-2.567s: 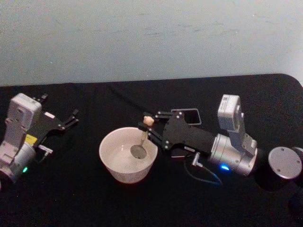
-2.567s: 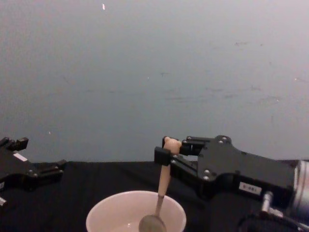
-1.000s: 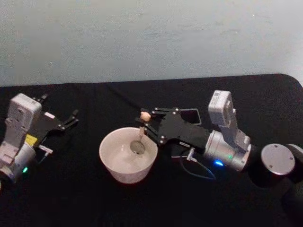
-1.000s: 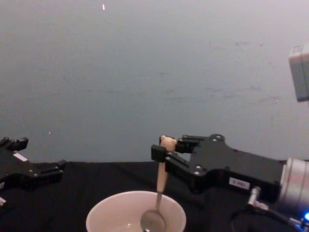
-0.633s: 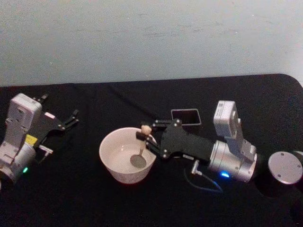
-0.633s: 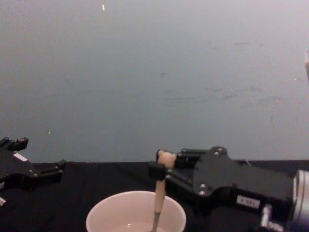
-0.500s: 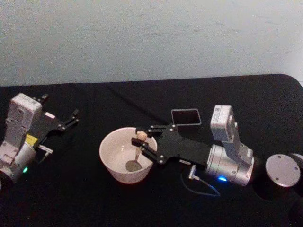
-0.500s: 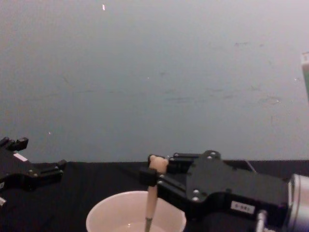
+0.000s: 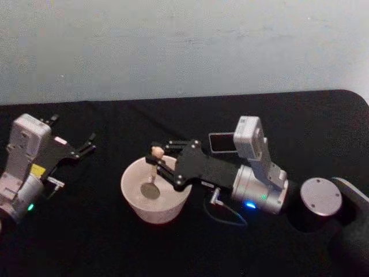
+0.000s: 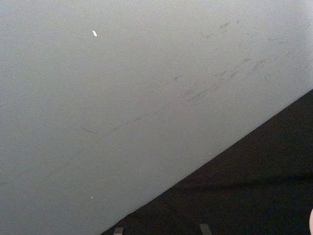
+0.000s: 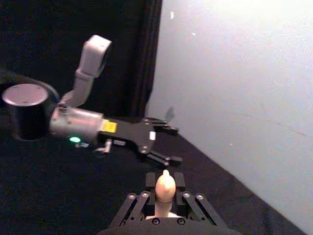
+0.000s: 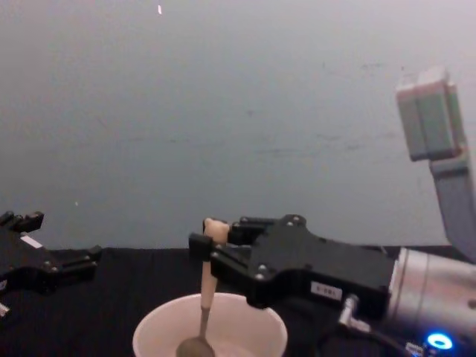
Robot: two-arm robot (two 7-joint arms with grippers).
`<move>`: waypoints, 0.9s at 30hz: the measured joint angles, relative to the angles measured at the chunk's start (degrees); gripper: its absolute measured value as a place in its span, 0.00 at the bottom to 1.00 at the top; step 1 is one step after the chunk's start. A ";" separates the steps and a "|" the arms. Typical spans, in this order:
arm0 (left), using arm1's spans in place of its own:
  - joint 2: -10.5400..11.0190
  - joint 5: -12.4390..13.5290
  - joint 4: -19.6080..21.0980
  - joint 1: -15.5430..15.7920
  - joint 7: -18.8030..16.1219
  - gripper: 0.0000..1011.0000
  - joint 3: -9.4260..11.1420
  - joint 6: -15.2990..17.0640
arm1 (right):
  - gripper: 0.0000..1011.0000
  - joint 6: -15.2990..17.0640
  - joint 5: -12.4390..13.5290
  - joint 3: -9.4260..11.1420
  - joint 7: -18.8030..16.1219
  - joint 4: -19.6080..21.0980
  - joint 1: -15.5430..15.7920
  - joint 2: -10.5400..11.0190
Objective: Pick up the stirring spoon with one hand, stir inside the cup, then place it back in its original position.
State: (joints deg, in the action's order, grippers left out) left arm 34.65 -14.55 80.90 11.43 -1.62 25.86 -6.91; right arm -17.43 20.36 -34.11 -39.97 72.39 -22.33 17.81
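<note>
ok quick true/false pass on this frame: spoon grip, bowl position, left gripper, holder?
1. The right gripper is shut on the stirring spoon near the handle's top. True.
2. The spoon's metal bowl is down inside the cup. True.
3. The left gripper is steadying the cup. False: it is open and well apart from the cup, on the robot's left.
4. The spoon stands in the dark holder. False: the holder sits behind the right gripper, and the spoon is in the cup.
</note>
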 joint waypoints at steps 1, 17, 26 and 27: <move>0.00 0.00 0.00 0.00 0.00 0.99 0.00 0.00 | 0.21 -0.09 -0.14 0.06 0.20 -0.42 -0.28 -0.27; 0.00 0.00 0.00 0.00 0.00 0.99 0.00 0.00 | 0.21 -0.73 -1.37 1.67 1.69 -2.53 -1.18 -0.93; 0.00 0.00 0.00 0.00 0.00 0.99 0.00 0.00 | 0.21 -0.07 -1.35 2.97 2.07 -0.10 0.69 1.18; 0.00 0.00 0.00 0.00 0.00 0.99 0.00 0.00 | 0.21 -0.07 -1.35 2.97 2.07 -0.10 0.69 1.18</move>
State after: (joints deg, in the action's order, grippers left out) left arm 34.65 -14.55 80.90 11.43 -1.62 25.86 -6.91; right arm -17.50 19.01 -31.14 -37.91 72.29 -21.64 18.99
